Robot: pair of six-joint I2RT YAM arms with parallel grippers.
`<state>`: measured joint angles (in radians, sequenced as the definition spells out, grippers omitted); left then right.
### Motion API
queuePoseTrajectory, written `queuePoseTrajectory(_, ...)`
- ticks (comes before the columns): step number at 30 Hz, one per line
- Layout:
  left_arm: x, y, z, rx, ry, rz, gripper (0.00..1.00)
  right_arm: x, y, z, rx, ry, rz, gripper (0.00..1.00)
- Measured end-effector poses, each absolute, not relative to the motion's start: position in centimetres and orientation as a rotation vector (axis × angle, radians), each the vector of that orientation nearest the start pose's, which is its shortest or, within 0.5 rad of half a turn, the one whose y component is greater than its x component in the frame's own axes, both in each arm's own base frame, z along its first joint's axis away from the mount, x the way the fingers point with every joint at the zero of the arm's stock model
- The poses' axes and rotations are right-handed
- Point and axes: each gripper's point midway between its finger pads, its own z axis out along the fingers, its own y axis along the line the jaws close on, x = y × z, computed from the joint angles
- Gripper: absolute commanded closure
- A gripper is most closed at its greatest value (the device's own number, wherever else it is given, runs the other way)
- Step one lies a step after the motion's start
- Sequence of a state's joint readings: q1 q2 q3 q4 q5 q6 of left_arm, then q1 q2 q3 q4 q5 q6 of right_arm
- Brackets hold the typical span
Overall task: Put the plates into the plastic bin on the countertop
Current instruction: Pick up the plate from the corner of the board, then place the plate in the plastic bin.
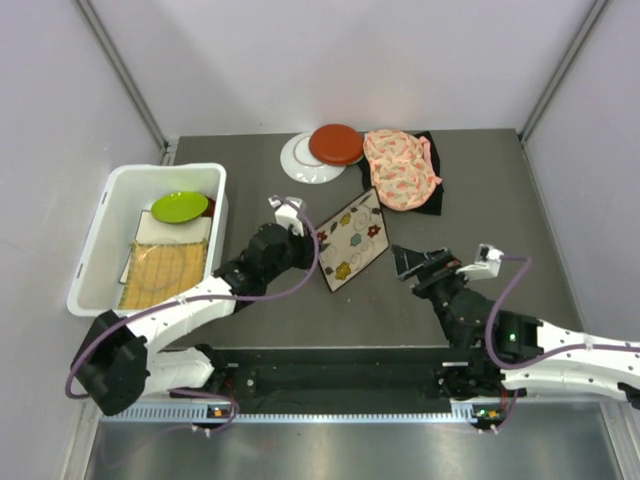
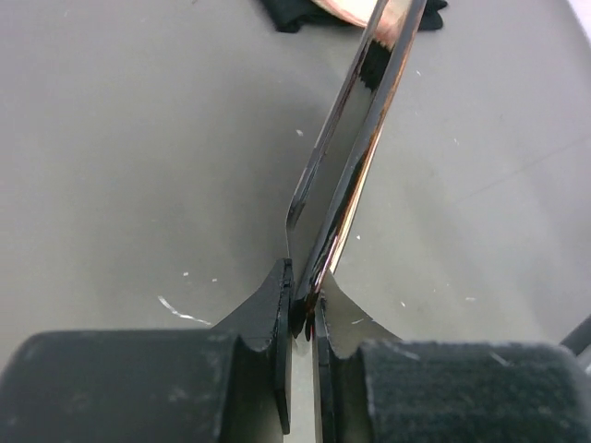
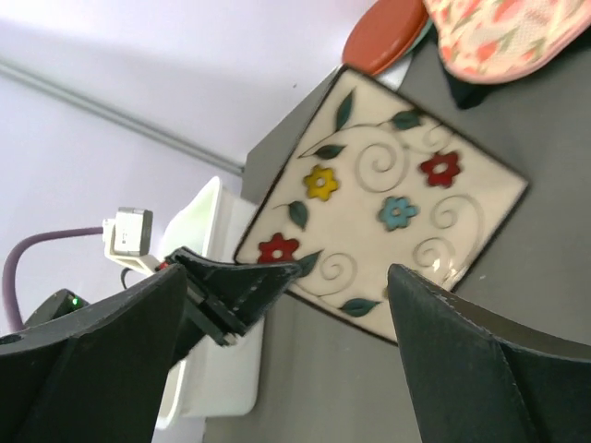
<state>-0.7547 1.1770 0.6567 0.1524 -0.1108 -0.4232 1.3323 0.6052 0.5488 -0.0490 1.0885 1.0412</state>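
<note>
Floral plate: the square floral plate [image 1: 352,240] is held in the air above mid-countertop. Its 9 o'clock corner is in the left gripper [image 1: 310,235]. The left wrist view shows it edge-on [image 2: 355,157], running away from the jaws.
Left claw: closed tight on the plate's rim, with the dark edge pinched between both fingers [image 2: 282,305].
Right claw: the right gripper [image 1: 410,262] is spread wide and holds nothing. It hovers at 4 o'clock of the floral plate, just beside its near edge, and its camera looks onto the plate's face [image 3: 388,198].
Open room: bare countertop [image 1: 520,220] lies at 3 o'clock of the plate as far as the right wall. A narrow bare strip at 9 o'clock separates the plate from the bin, and the left arm crosses it.
Plastic bin: the white plastic bin [image 1: 95,240] stands at 9 o'clock of the plate, close to the left wall, with its long side running from 12 to 6.
Bin contents: a lime plate [image 1: 180,207] lies at the 12 o'clock end, over a red one of which only a sliver shows. A cream square plate [image 1: 175,229] lies under it, and a yellow woven plate [image 1: 165,272] is at the 6 o'clock end.
Other plates: at 12 o'clock, near the back wall, a red plate [image 1: 335,144] overlaps a white plate [image 1: 300,162].
Cloths: a pink floral fabric [image 1: 400,168] at 1 o'clock lies over a black cloth [image 1: 432,195] and touches the red plate's edge.
</note>
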Motion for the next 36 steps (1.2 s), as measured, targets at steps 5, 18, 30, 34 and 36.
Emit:
queuePoseTrajectory(5,30.6,-22.1,16.4,0.068,2.057,-0.743,1.00,19.6,16.4,26.7,0.612,1.549,0.841,0.05)
queuePoseTrajectory(18,36.7,-5.7,22.3,-0.606,1.922,-0.783,1.00,29.3,11.1,21.2,0.676,1.626,0.682,0.05)
queuePoseTrajectory(30,34.8,6.8,33.6,-0.884,1.499,-0.788,1.00,30.6,17.1,16.8,0.550,1.809,0.941,0.05)
queuePoseTrajectory(34,33.3,11.3,34.0,-1.044,1.372,-0.738,1.00,30.5,17.3,17.2,0.523,1.806,0.964,0.04)
queuePoseTrajectory(36,32.9,12.8,33.7,-1.110,1.331,-0.704,1.00,30.7,17.1,17.3,0.525,1.802,0.964,0.04)
